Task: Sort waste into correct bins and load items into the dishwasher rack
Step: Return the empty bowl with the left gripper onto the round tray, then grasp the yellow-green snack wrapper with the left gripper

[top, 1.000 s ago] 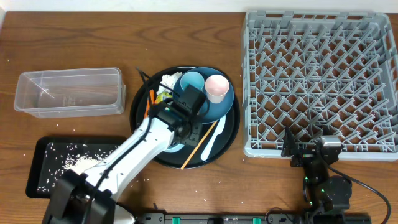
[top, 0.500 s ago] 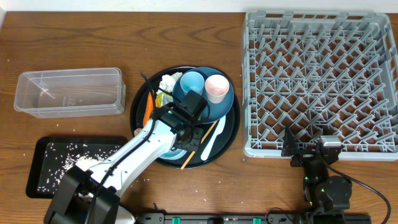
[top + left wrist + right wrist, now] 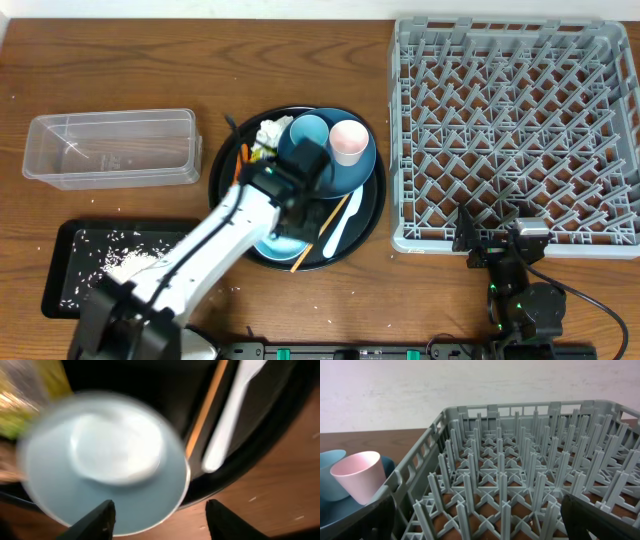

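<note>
In the left wrist view my left gripper (image 3: pixel 162 522) is open just above the near rim of the small light blue bowl (image 3: pixel 105 460), gripping nothing. Beside the bowl lie the wooden chopstick (image 3: pixel 205 410) and white spoon (image 3: pixel 230 415); a yellow-green wrapper (image 3: pixel 30 400) shows at the upper left. Overhead, my left arm covers part of the dark blue plate (image 3: pixel 345 178), which carries the light blue cup (image 3: pixel 308 132) and pink cup (image 3: pixel 348 142). The carrot (image 3: pixel 240 160) and tissue (image 3: pixel 270 130) lie at the tray's left. My right gripper (image 3: pixel 497 250) rests open at the front edge of the grey rack (image 3: pixel 515 130).
The dishes sit on a round black tray (image 3: pixel 375 215). A clear plastic box (image 3: pixel 110 148) stands at the left. A shallow black tray (image 3: pixel 75 240) holding rice grains (image 3: pixel 110 265) sits at the front left. Loose grains dot the wooden table.
My left gripper has gone from shut to open, and the left arm has shifted slightly over the round tray. The right arm has not moved.
</note>
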`<state>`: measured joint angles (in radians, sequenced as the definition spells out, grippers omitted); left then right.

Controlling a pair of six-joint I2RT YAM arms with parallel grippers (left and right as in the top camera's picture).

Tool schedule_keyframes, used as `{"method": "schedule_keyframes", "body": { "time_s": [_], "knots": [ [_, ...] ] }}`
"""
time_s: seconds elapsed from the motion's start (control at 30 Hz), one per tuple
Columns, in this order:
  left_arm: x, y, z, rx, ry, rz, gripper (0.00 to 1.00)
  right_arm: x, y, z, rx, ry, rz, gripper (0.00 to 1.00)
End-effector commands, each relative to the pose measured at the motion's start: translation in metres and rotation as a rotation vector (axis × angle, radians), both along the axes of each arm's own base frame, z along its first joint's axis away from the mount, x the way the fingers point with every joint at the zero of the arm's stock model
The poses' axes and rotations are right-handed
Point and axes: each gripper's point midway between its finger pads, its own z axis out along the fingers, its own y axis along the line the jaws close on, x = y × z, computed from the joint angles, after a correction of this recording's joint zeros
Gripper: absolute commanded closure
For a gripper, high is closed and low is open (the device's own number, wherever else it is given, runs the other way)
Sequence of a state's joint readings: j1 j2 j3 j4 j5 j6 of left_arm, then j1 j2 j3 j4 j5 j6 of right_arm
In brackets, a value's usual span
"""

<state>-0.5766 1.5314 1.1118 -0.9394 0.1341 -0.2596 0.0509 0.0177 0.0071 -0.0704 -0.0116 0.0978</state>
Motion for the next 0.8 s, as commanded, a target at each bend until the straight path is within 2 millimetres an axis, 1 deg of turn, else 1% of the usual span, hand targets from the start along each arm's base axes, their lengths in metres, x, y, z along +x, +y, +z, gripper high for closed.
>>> {"method": "schedule_keyframes", "body": {
  "time_s": [0.0, 0.07, 0.13, 0.2, 0.27, 0.37, 0.5, 0.63, 0.77],
  "knots": [
    [0.039, 0.013, 0.056, -0.023, -0.202, 0.054, 0.44, 0.0, 0.004, -0.002, -0.009, 0.005, 0.018, 0.01],
    [0.054, 0.033, 0.068, 0.013, -0.27, 0.112, 0.44, 0.0, 0.004, -0.002, -0.009, 0.005, 0.018, 0.01],
    [0.062, 0.053, 0.071, 0.043, -0.293, 0.157, 0.46, 0.0, 0.004, -0.002, -0.009, 0.004, 0.018, 0.01],
    [0.067, 0.069, 0.066, 0.058, -0.277, 0.19, 0.5, 0.0, 0.004, -0.002, -0.009, 0.005, 0.018, 0.01],
    [0.07, 0.08, 0.054, 0.041, -0.234, 0.196, 0.51, 0.0, 0.004, -0.002, -0.009, 0.005, 0.018, 0.01],
    [0.074, 0.082, 0.032, -0.022, -0.161, 0.196, 0.51, 0.0, 0.004, -0.002, -0.009, 0.005, 0.018, 0.01],
    [0.083, 0.087, 0.012, -0.029, -0.112, 0.219, 0.51, 0.0, 0.004, -0.002, -0.009, 0.005, 0.018, 0.01],
    [0.088, 0.087, -0.003, -0.026, -0.087, 0.222, 0.51, 0.0, 0.004, -0.002, -0.009, 0.004, 0.018, 0.01],
    [0.089, 0.08, -0.016, -0.051, -0.05, 0.214, 0.51, 0.0, 0.004, -0.002, -0.009, 0.005, 0.018, 0.01]
  ]
}}
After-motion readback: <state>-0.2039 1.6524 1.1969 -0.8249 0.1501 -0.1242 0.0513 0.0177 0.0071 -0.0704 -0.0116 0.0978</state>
